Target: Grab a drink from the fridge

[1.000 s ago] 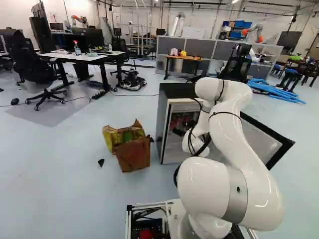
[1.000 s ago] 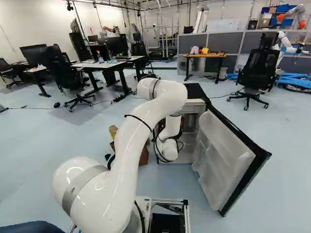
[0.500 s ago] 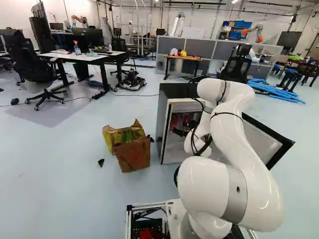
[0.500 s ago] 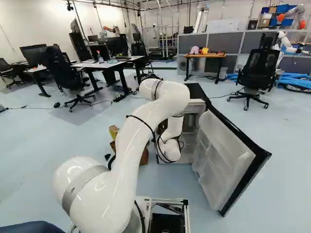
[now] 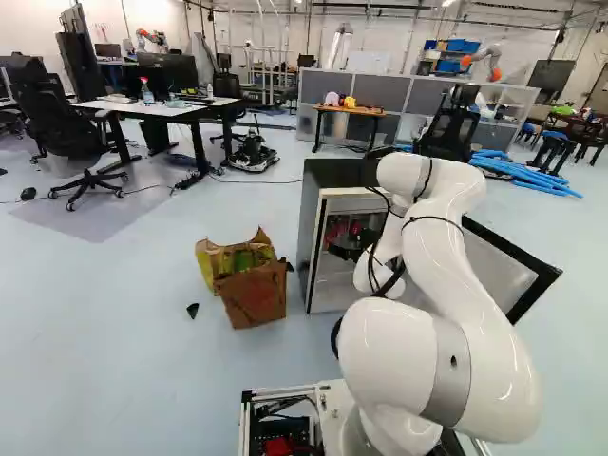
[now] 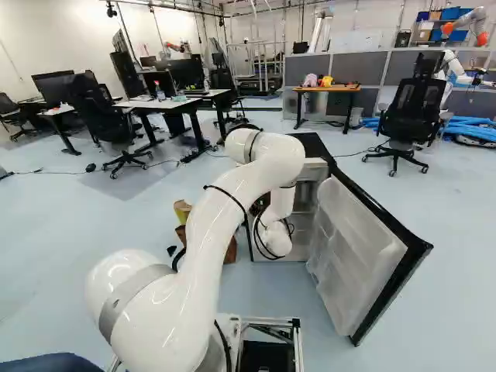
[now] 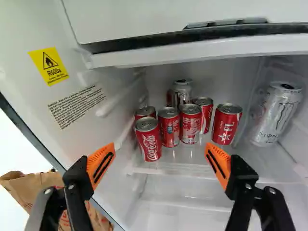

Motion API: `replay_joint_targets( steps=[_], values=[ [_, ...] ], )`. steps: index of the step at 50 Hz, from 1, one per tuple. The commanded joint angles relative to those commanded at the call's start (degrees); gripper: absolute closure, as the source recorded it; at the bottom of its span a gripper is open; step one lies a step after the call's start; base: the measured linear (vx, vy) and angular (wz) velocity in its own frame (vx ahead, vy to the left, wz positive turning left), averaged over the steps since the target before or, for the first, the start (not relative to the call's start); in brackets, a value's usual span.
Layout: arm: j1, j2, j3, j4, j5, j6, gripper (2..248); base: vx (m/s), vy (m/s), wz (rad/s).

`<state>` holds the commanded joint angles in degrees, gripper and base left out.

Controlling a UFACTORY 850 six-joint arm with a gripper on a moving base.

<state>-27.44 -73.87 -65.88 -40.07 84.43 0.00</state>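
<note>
1. Wrist view: the black two-fingered gripper with orange pads point(image 7: 160, 166) is spread wide and has hold of nothing. The drinks are ahead of it, a cluster of small red metal cans point(image 7: 191, 125) upright on the pale fridge shelf point(image 7: 178, 171).
2. The foremost red can, with white script point(image 7: 148, 139), looks the easiest pick: it stands nearest, at the end of the cluster by the wall with the square yellow warning label point(image 7: 49, 66). Centre on it by easing slightly toward that wall, then go straight in, low enough to clear the white compartment edge above point(image 7: 192, 50).
3. Its neighbours crowd it, so one finger probably needs to slip into a tight gap; bring the fingers closer before entering, or they may topple other cans. Close gently on the thin metal, lift a little, then back straight out.
4. Left base view: the small black-topped fridge point(image 5: 332, 173) stands beside the crumpled brown paper bag point(image 5: 252, 290); withdraw without swinging toward either.
5. Right base view: the white jointed arm point(image 6: 221, 225) reaches in beside the open black-edged door point(image 6: 356, 240), so keep the wrist off its bins.
</note>
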Motion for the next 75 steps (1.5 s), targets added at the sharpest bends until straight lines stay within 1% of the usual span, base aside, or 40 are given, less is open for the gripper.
replay_joint_targets(
  steps=[14, 22, 36, 46, 63, 71, 72, 75],
  values=[
    [-0.31, -1.04, -2.28, -3.0, 0.0, 0.0, 3, 0.0, 0.0, 0.0],
    [-0.47, -1.66, -3.65, -3.82, 0.0, 0.0, 3, 0.0, 0.0, 0.0],
    [-0.55, -2.77, -6.04, -4.34, -0.22, 0.0, 3, 0.0, 0.0, 0.0],
    [-0.31, -3.44, -7.49, -4.34, -1.53, 0.0, 3, 0.0, 0.0, 0.0],
    [-0.28, -3.52, -7.67, -4.34, -4.77, 0.0, 3, 0.0, 0.0, 0.0],
    [-0.28, -3.52, -7.67, -4.34, -4.81, 0.0, 3, 0.0, 0.0, 0.0],
    [-0.28, -3.52, -7.67, -4.34, -4.81, 0.0, 10, 0.0, 0.0, 0.0],
    [-0.28, -3.52, -7.67, -4.34, -4.81, 0.0, 10, 0.0, 0.0, 0.0]
  ],
)
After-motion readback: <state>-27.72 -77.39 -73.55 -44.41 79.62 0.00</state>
